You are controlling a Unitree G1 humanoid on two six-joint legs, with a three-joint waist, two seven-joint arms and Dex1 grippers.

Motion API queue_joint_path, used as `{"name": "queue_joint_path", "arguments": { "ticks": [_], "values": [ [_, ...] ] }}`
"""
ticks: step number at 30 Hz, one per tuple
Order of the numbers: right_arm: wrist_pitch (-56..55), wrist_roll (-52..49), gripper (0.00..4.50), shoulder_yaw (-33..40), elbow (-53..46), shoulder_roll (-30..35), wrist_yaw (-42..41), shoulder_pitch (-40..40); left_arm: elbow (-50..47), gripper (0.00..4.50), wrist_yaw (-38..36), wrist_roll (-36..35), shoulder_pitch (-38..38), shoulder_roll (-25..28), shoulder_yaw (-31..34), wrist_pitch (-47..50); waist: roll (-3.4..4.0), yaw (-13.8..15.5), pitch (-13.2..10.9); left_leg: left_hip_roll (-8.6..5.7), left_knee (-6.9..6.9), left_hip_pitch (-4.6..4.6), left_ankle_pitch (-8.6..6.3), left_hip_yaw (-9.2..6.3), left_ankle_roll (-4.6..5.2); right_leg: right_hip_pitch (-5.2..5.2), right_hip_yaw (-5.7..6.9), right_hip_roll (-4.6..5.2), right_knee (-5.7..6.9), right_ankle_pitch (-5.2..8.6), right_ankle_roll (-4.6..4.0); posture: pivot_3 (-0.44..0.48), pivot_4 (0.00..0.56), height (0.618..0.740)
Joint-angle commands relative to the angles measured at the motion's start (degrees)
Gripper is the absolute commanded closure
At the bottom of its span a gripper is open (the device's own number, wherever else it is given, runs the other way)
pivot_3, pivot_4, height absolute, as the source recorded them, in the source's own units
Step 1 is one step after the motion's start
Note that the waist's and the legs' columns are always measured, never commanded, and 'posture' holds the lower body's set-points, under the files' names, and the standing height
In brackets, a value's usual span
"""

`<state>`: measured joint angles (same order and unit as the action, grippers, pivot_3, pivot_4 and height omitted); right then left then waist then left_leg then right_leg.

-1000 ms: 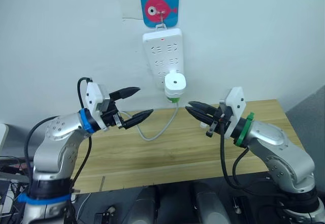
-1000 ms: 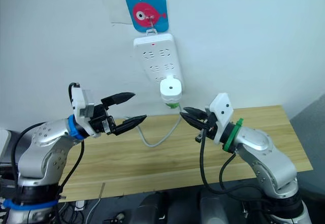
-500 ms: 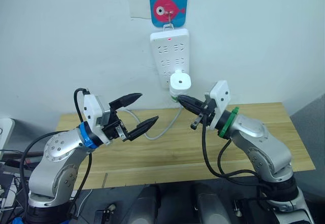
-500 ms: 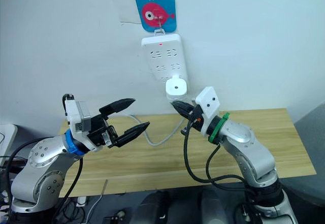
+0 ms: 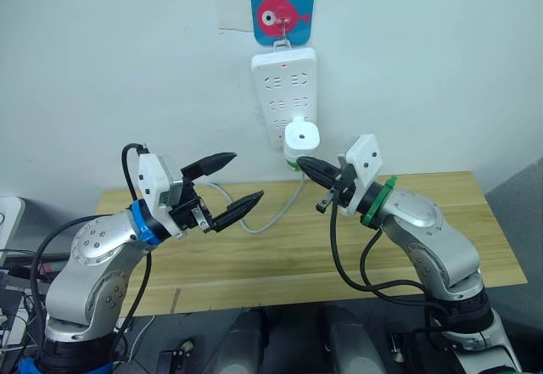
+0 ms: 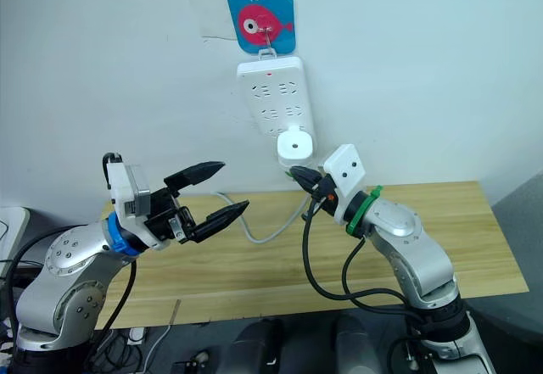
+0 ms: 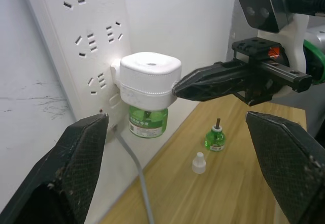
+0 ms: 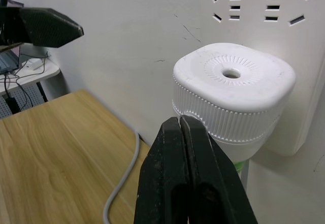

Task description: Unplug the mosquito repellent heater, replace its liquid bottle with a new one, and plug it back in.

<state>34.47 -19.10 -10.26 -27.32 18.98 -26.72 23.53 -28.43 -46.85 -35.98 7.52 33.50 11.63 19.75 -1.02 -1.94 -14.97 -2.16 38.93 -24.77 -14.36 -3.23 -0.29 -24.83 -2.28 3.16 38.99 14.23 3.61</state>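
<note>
Mosquito repellent heater [image 7: 148,80]: white, plugged into the lower end of the power strip [image 5: 285,92] hanging on the wall; green liquid bottle [image 7: 147,122] screwed in beneath it.
Right gripper [image 5: 307,166]: jaws pressed together, holding nothing, tips just beside the heater's skirt.
Left gripper [image 5: 235,183]: jaws spread wide, empty, well apart from the heater, above the bench [image 5: 280,255].
Spare green bottle [image 7: 216,136] and small white cap [image 7: 198,162]: upright on the bench, near each other.
Grey cord [image 5: 270,214]: trails from the strip over the bench.
</note>
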Motion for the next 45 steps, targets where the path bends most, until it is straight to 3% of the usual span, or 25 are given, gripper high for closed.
{"name": "queue_joint_path", "arguments": {
  "ticks": [1, 33, 41, 45],
  "values": [
    [-1.14, 0.34, 4.47, 0.87, -0.96, -0.25, 0.28, 0.24, -0.73, 0.0, -0.15, -0.82, 0.01, 0.37, 0.12, -0.32, 0.0, -0.01, 0.0, 0.0, 0.0, 0.0, 0.0, 0.0, 0.0, 0.0, 0.0, 0.0, 0.0, 0.0, 0.0, -0.008, 0.257, 0.74],
    [-3.67, 5.75, 4.47, 4.26, 3.26, -1.29, 5.44, 2.08, 0.68, 0.0, -1.35, -0.39, 0.11, 0.3, -0.87, -0.91, 0.0, 0.04, -0.01, 0.01, -0.02, 0.69, 0.0, -0.1, 0.0, 0.78, 0.06, 0.0, -0.09, 0.02, -0.01, -0.026, 0.258, 0.74],
    [-2.1, 1.03, 4.47, 1.98, -2.52, 2.94, -2.78, -0.73, 0.63, 0.0, -1.37, -0.33, -0.06, 0.52, -0.81, -0.69, 0.0, 0.15, -0.01, -0.01, -0.05, 0.69, 0.0, -0.1, 0.0, 0.78, 0.07, 0.01, -0.12, 0.03, -0.01, -0.025, 0.252, 0.74],
    [-0.16, -2.01, 4.47, 4.33, -5.14, 5.47, -4.34, -2.18, 0.44, 0.0, -1.06, -0.07, -0.39, 0.88, -0.76, -0.38, -0.01, 0.07, -0.01, 0.02, -0.23, 0.66, -0.01, -0.1, 0.02, 0.76, 0.06, 0.02, -0.34, 0.05, -0.05, -0.025, 0.252, 0.74]
  ]
}}
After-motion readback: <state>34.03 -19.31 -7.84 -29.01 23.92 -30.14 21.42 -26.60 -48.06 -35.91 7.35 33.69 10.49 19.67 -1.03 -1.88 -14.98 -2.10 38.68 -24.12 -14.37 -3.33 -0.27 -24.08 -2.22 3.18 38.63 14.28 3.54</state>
